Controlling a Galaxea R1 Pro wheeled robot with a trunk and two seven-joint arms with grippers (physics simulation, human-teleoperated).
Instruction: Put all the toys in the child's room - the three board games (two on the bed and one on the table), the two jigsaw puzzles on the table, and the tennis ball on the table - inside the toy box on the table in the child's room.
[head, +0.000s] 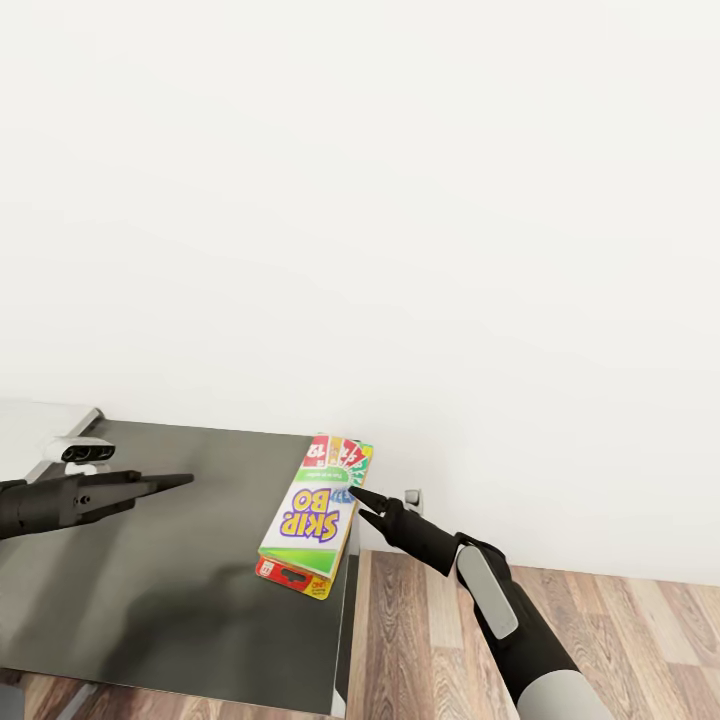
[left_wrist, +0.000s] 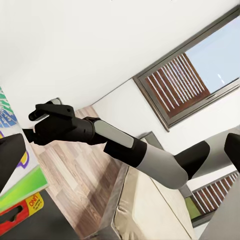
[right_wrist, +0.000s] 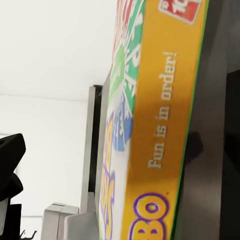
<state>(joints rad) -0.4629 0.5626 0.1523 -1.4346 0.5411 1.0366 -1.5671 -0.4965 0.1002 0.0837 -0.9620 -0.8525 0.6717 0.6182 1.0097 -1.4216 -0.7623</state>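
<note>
One board game lies at the right end of a dark grey table top (head: 150, 600). It is a white-green-red Skip-Bo box (head: 305, 510); its yellow-red hanging tab pokes out. My right gripper (head: 360, 502) is open at the Skip-Bo box's right edge. Up close, the box's orange side (right_wrist: 155, 130) stands between its fingers. My left gripper (head: 185, 481) hovers open over the top's left part, pointing at the box. Its camera sees the right gripper (left_wrist: 31, 124) beside the Skip-Bo box (left_wrist: 22, 165) and its hanging tab.
The small white device (head: 75, 450) near the top's back left corner is my left wrist camera. A plain white wall rises behind. Wood-plank floor (head: 620, 620) lies right of the table. A beige bed (left_wrist: 145, 210) and a dark-framed window (left_wrist: 200, 75) are beyond.
</note>
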